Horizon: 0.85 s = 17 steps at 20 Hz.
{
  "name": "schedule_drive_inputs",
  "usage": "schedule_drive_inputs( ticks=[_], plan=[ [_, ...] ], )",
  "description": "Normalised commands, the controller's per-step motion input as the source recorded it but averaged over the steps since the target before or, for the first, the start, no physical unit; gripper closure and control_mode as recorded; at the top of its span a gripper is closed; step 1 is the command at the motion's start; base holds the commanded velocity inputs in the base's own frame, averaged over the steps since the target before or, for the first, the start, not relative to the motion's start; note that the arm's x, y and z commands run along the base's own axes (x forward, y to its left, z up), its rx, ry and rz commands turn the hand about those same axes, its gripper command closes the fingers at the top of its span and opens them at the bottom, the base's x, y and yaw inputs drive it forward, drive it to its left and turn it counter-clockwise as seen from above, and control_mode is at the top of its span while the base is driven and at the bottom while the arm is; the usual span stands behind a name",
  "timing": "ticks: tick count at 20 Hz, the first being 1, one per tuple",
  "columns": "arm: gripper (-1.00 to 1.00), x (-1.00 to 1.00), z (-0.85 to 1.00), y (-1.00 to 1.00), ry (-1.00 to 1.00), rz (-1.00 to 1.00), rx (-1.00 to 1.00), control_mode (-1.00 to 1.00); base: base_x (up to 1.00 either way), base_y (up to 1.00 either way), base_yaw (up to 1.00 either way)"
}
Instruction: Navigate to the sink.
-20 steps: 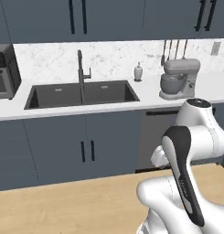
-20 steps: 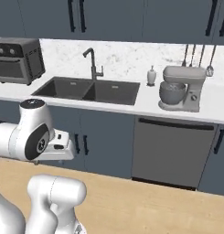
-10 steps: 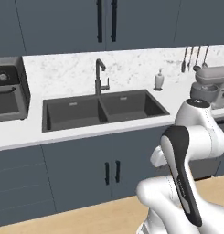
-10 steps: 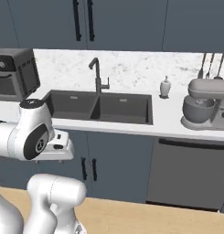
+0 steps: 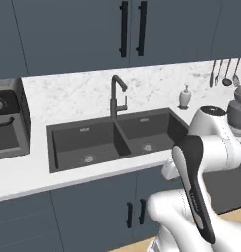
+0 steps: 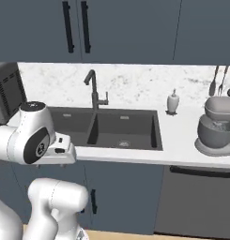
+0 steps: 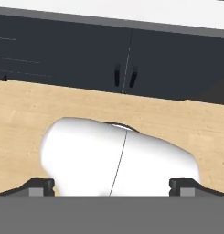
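A wide dark-grey double-basin sink [image 5: 114, 140] is set into the white worktop [image 5: 23, 174], reaching close to its front edge, with a tall dark gooseneck faucet [image 5: 117, 96] rising at its back edge. A small white soap bottle [image 6: 172, 102] stands near the sink's back right corner, and a grey stand mixer [image 6: 218, 125] sits further right. The two-finger gripper [image 7: 112, 186] points down at the wooden floor [image 7: 22, 114], its dark fingertips [image 7: 38, 185] spread wide apart, holding nothing.
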Motion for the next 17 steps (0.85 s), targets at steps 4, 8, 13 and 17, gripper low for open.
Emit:
schedule_drive_inputs(
  ticks=[4,8,13,17],
  plan=[
    [-1.0,0.0,0.0,0.0,0.0,0.0,0.0,1.0,0.65,0.01,0.0],
    [-1.0,0.0,0.0,0.0,0.0,0.0,0.0,1.0,0.62,0.0,0.0],
    [-1.0,0.0,0.0,0.0,0.0,0.0,0.0,1.0,0.48,0.0,0.0],
    [-1.0,0.0,0.0,0.0,0.0,0.0,0.0,1.0,0.33,0.0,0.01]
  ],
)
